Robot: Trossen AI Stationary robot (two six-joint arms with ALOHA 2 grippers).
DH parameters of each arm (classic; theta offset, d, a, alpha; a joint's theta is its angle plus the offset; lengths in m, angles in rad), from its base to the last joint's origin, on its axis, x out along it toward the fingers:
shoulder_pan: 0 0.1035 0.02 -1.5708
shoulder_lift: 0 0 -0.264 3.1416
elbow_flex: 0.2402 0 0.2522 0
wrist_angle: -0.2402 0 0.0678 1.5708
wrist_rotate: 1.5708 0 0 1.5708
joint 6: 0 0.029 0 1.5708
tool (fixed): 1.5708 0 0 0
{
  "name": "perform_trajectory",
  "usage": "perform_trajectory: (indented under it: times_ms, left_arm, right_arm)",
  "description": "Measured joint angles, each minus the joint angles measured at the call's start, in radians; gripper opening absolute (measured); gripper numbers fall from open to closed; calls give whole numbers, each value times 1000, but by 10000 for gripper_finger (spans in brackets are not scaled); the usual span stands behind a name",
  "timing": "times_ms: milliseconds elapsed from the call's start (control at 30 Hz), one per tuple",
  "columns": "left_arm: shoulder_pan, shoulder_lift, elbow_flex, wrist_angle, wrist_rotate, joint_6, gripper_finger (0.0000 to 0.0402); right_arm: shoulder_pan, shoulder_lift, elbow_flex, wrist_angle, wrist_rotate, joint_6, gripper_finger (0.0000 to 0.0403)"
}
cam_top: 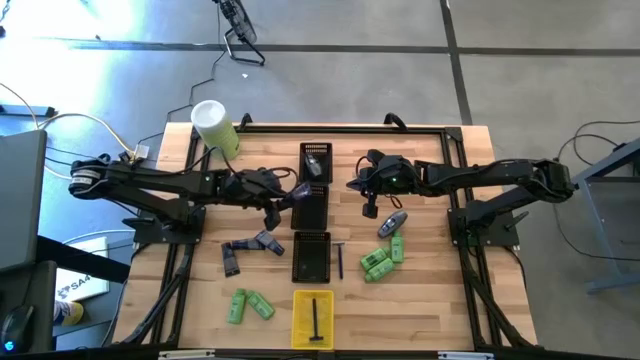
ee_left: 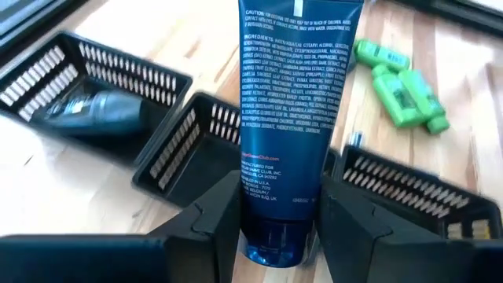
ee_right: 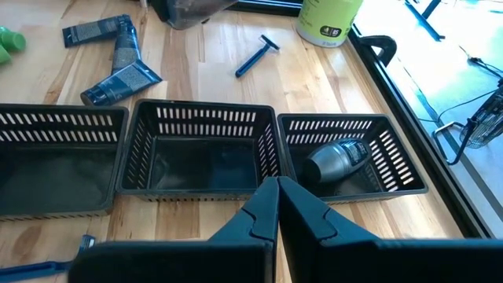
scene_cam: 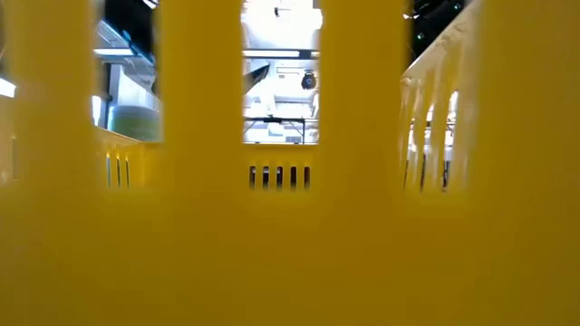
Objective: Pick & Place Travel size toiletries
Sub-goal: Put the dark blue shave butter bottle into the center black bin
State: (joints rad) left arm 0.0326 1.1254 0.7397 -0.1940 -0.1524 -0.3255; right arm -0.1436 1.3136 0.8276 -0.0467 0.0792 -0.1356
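My left gripper (cam_top: 285, 200) is shut on a dark blue tube (ee_left: 295, 102) at the left edge of the middle black tray (cam_top: 310, 207). My right gripper (ee_right: 277, 208) is shut and empty, just right of the black trays (cam_top: 368, 205). A grey oval piece (ee_right: 336, 161) lies in the far black tray (cam_top: 316, 162). More tubes (cam_top: 250, 248) lie left of the near tray. Green bottles lie near left (cam_top: 248, 305) and right (cam_top: 382, 258). Another oval piece (cam_top: 392, 224) and a blue razor (cam_top: 340, 260) lie on the table. My left gripper pinches the tube's cap end (ee_left: 271, 228) between its two fingers (ee_left: 212, 224). The fingers come from the table's left, and the tube runs on away from them, along their line. The tube is lifted clear above the black trays.
A yellow tray (cam_top: 313, 318) with a dark stick stands at the near edge and fills the low view (scene_cam: 290, 226). A big pale-green cylinder (cam_top: 215, 125) stands at the far left. The near black tray (cam_top: 311, 256) stands between the middle tray and the yellow one.
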Motion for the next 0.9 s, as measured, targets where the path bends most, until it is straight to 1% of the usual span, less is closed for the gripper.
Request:
perform_trajectory:
  times_ms: [133,233,300,433,700,900]
  left_arm:
    - [0,68,0,80,-22,-21,136]
    - [0,127,0,124,-71,-30,136]
    - [0,167,0,160,-111,-63,136]
    - [0,227,0,178,-197,-141,136]
    - [-8,320,1,256,-204,-191,136]
    - [-42,371,-1,305,-252,-199,136]
  right_arm:
    - [0,0,0,0,0,0,3]
    - [0,0,0,-1,0,0,3]
    - [0,0,0,-1,0,0,3]
    - [0,0,0,-1,0,0,3]
    - [0,0,0,-2,0,0,3]
    - [0,0,0,-1,0,0,3]
